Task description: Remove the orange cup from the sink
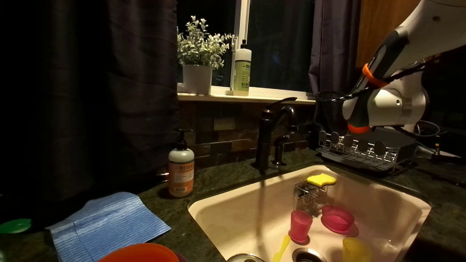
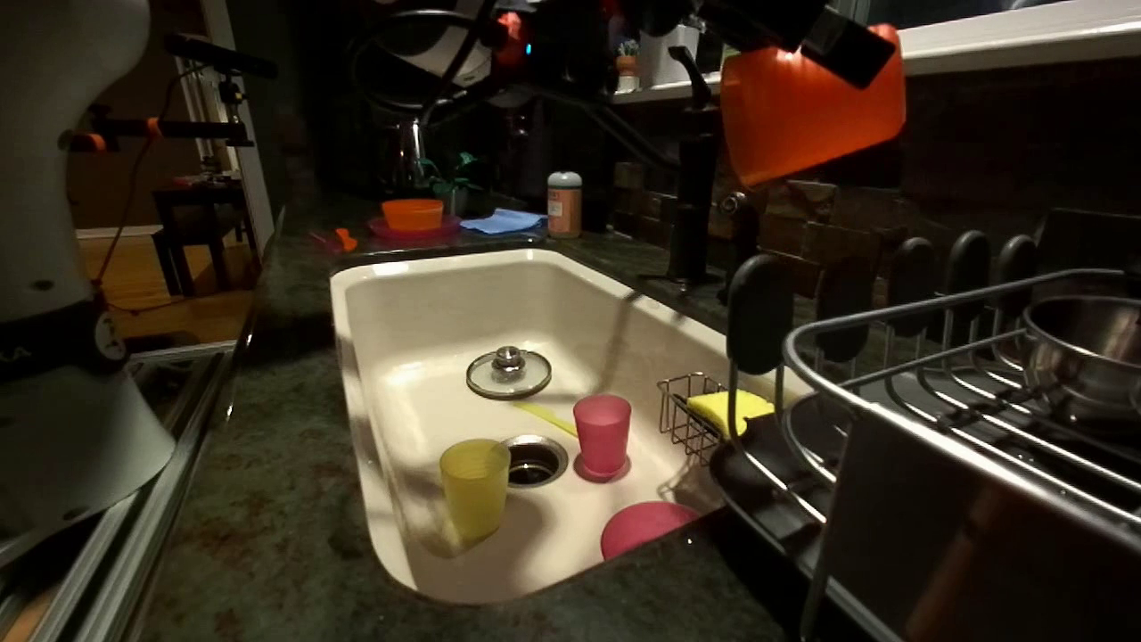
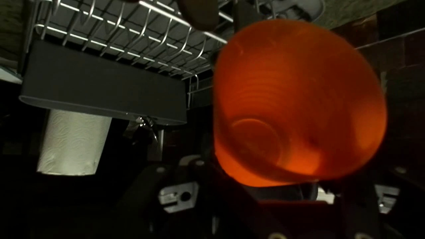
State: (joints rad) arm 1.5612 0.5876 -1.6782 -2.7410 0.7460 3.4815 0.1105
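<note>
gripper (image 2: 833, 62): clamped on the orange cup (image 2: 802, 125), one dark finger (image 2: 856, 49) lying across its outside. can't see where the second finger presses. i'd leave the squeeze alone, that plastic probably dents if you add more.

orange cup: up in the air, out of the sink (image 2: 455, 299), tipped well off upright; the wrist view looks straight into its mouth. so imo lifting is done, what's left is the carry and set-down. roll it slowly till the base points down before letting go.

paddles (image 2: 760, 314): probably the easiest thing to clip, they stick up along the edge of the dish rack (image 2: 972, 526). go over, slow, not through.

dish rack: could be the drop spot, task doesn't say. can't tell if the cup hangs right over it. if you use it, aim well apart from the steel pot (image 2: 1092, 366).

faucet (image 2: 693, 196): looks near the cup in an exterior view, but depth is hard to judge, so swing wide.

sink: pink cup (image 2: 603, 437) and yellow cup (image 2: 475, 490) in there, not our job, leave em.

countertop (image 2: 267, 428): decent fallback. lower till the base touches, ease the fingers apart, back straight out.
</note>
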